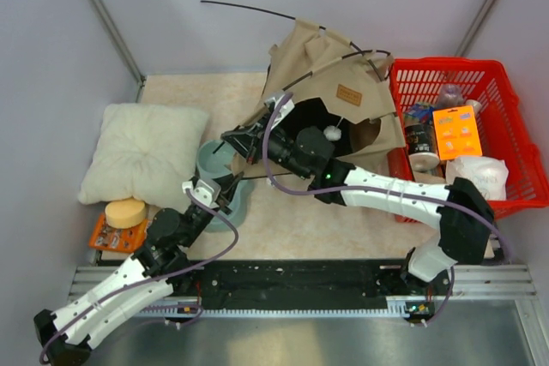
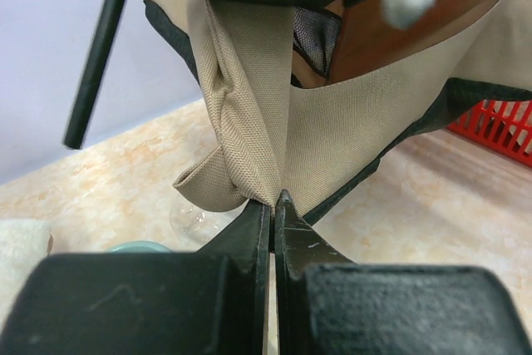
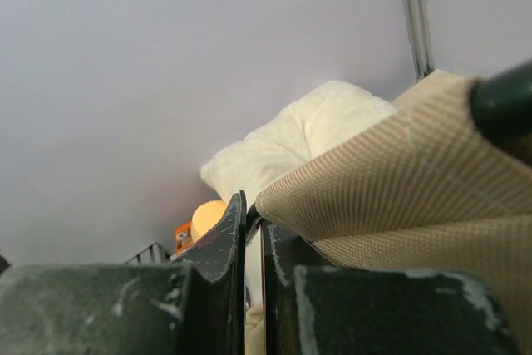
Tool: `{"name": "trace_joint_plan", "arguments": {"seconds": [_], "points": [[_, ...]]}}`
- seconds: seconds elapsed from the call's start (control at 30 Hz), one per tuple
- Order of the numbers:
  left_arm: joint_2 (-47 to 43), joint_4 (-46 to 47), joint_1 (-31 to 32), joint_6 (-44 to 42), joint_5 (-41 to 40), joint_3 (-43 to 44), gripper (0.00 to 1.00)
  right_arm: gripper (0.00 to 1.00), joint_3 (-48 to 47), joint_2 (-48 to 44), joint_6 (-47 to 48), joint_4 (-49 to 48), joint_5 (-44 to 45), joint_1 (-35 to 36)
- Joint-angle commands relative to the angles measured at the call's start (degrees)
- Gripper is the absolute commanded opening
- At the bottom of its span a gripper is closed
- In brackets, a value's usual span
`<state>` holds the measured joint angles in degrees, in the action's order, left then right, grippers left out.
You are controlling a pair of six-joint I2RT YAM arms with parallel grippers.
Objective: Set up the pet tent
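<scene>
The pet tent (image 1: 330, 66) of tan fabric stands half-raised at the back centre, its thin black poles (image 1: 257, 11) sticking out to the upper left. A white ball (image 1: 332, 133) hangs in its dark doorway. My right gripper (image 1: 238, 139) is shut on the tent's left front corner, and the hem (image 3: 374, 180) lies against its fingers in the right wrist view. Just below, my left gripper (image 1: 232, 180) is shut on a bunched fold of the same fabric (image 2: 249, 122). In the left wrist view its jaws (image 2: 273, 201) pinch that fold from underneath.
A cream pillow (image 1: 141, 152) lies at the left, with an orange item topped by a yellow disc (image 1: 124, 212) in front of it. A teal bowl (image 1: 214, 165) sits under the grippers. A red basket (image 1: 515, 126) of goods stands at the right, close to the tent.
</scene>
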<state>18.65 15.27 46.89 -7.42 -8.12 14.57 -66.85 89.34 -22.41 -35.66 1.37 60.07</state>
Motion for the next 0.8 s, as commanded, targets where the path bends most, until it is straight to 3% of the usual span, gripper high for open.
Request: {"name": "trace_joint_plan", "arguments": {"seconds": [0.0, 0.77], "points": [[0.9, -10.0, 0.2, -1.0, -1.3, -1.8, 0.0, 0.0, -1.9, -11.4, 5.4, -2.4, 8.1, -5.0], [2.5, -11.3, 0.2, -2.6, -4.2, -1.4, 0.0, 0.0, 2.2, -18.0, 3.8, 4.3, 7.3, -5.0]]}}
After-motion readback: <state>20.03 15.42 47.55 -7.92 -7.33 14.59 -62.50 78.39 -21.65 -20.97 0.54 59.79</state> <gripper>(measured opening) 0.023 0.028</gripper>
